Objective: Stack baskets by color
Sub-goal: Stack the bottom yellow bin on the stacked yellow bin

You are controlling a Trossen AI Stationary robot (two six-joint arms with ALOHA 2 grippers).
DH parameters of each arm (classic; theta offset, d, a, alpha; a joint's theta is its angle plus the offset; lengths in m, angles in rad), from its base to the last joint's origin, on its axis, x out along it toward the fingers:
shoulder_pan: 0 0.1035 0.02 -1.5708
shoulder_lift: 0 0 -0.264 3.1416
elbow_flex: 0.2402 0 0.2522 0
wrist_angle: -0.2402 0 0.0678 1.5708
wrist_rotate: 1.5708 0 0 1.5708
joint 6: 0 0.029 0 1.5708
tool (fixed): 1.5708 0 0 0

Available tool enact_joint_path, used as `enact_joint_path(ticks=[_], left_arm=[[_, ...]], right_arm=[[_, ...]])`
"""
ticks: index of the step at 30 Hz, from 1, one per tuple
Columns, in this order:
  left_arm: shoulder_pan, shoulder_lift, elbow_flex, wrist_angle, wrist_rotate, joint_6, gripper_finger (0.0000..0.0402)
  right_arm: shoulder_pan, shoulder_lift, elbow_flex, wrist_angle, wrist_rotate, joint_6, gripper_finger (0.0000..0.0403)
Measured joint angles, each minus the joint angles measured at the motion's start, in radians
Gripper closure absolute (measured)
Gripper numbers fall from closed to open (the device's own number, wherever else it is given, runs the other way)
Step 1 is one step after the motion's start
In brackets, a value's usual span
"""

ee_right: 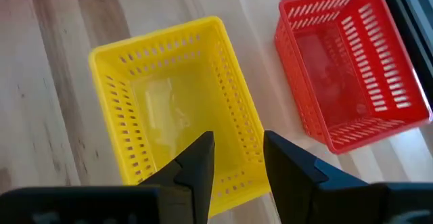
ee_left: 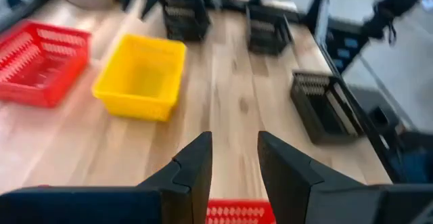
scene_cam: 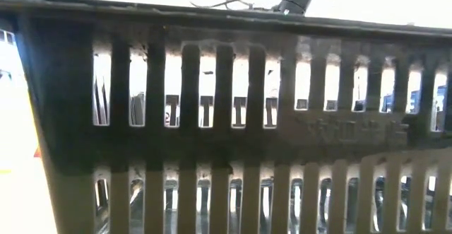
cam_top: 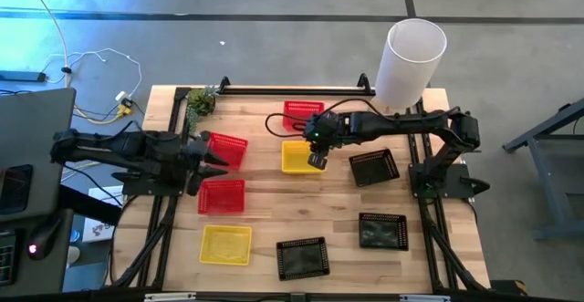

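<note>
Several mesh baskets rest bottom-down on the wooden table. Red ones lie at the far middle [cam_top: 303, 115] and at the left [cam_top: 225, 149] [cam_top: 222, 195]. Yellow ones lie at the centre [cam_top: 301, 156] and near left [cam_top: 225, 244]. Black ones lie at the right [cam_top: 374, 167] [cam_top: 382, 231] and near middle [cam_top: 302, 258]. My right gripper [cam_top: 317, 161] [ee_right: 238, 139] hovers open above the centre yellow basket [ee_right: 176, 109], over its end wall. My left gripper [cam_top: 217, 161] [ee_left: 235, 139] stands open in the air between the two left red baskets, with a red rim [ee_left: 237, 212] below it.
A tall white cylinder [cam_top: 411, 60] stands at the far right corner and a small green plant [cam_top: 201, 101] at the far left. A black basket wall [scene_cam: 226, 121] fills the low view. Bare wood lies between the centre yellow basket and the near row.
</note>
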Motion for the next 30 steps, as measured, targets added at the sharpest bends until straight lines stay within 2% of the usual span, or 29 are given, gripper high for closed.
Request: enact_joint_path(ticks=[9,17,23,30], left_arm=[[-0.14,0.21,0.093,-0.077,0.023,-0.034,0.0293],[-0.309,0.364,0.125,-0.098,0.023,-0.149,0.0293],[-0.427,0.459,0.161,-0.146,0.019,-0.282,0.0293],[-0.536,0.56,0.178,-0.175,-0.049,-0.394,0.0293]], right_arm=[[0.0,0.0,0.0,-0.035,0.004,0.147,0.0289],[0.0,0.0,0.0,-0.034,0.066,0.147,0.0289],[0.0,0.0,0.0,-0.034,0.067,0.145,0.0289],[0.0,0.0,0.0,-0.033,0.067,0.145,0.0289]])
